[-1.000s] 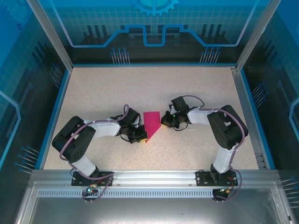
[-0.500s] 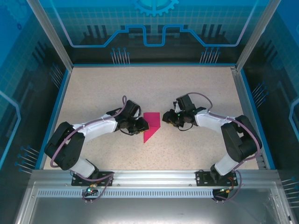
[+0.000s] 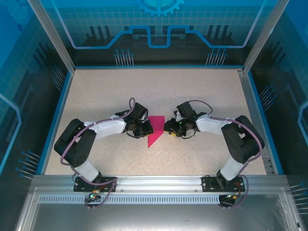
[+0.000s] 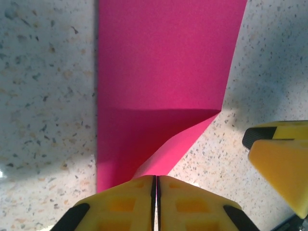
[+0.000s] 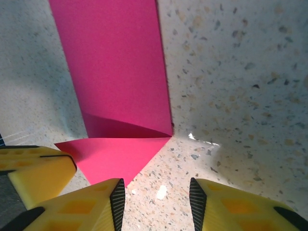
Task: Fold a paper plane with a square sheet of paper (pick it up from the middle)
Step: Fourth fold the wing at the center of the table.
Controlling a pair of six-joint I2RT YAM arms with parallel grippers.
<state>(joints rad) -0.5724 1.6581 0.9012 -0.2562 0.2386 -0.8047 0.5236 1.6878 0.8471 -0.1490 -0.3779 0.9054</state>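
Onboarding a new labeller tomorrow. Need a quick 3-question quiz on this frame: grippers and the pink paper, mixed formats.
1. True or false: the right gripper is clamped on the pink paper.
2. In the left wrist view, the jaws of the left gripper stand: A) wide apart, B) closed together, C) one finger bent aside.
3. Fill in: in the top view, the pink paper lies ___ the two grippers.

Key
1. False: its jaws stand apart, with bare table showing in the gap.
2. B
3. between
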